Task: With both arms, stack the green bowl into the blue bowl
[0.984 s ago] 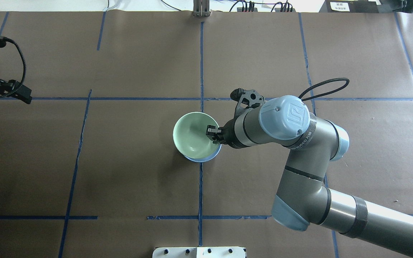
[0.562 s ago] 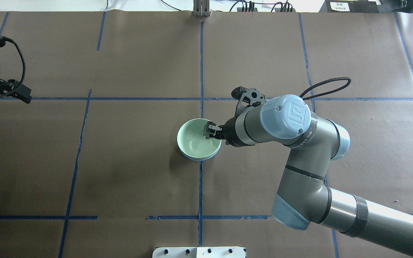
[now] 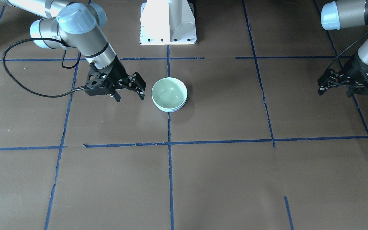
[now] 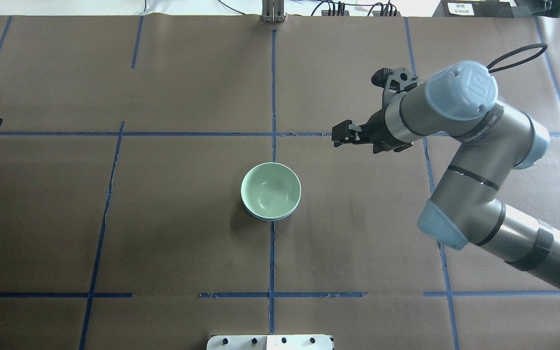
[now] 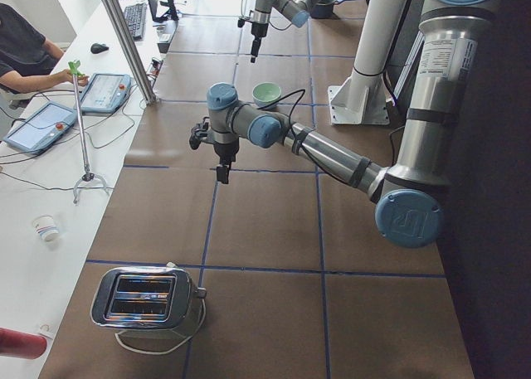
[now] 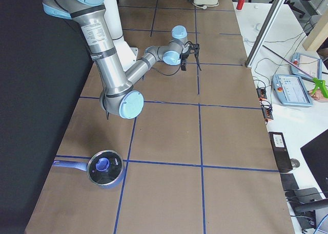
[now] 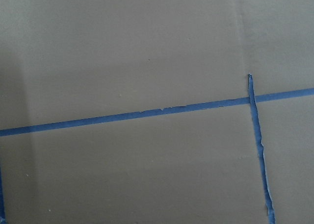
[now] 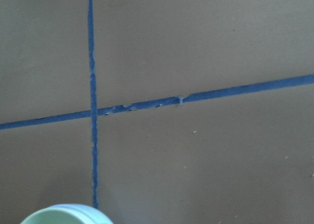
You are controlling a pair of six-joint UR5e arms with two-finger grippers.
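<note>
The green bowl [image 4: 271,189] sits nested inside the blue bowl [image 4: 269,218] at the table's middle; only a thin blue rim shows under it. Both show in the front view, green bowl [image 3: 169,91] and blue bowl [image 3: 170,110]. My right gripper [image 4: 337,137] is open and empty, raised and just to the bowls' right, and shows beside them in the front view [image 3: 130,97]. My left gripper [image 3: 334,93] is open and empty, far off at the table's left side. The right wrist view catches only the green bowl's rim [image 8: 66,215].
The white pedestal base [image 3: 168,22] stands at the robot's edge of the table. A toaster [image 5: 145,300] sits at the table's left end and a lidded blue pot [image 6: 105,168] at its right end. Blue tape lines cross the brown table cover.
My right gripper let go of the green bowl's rim, and moved a little to the right. The green bowl stays in the blue bowl. My left gripper drew further left.
</note>
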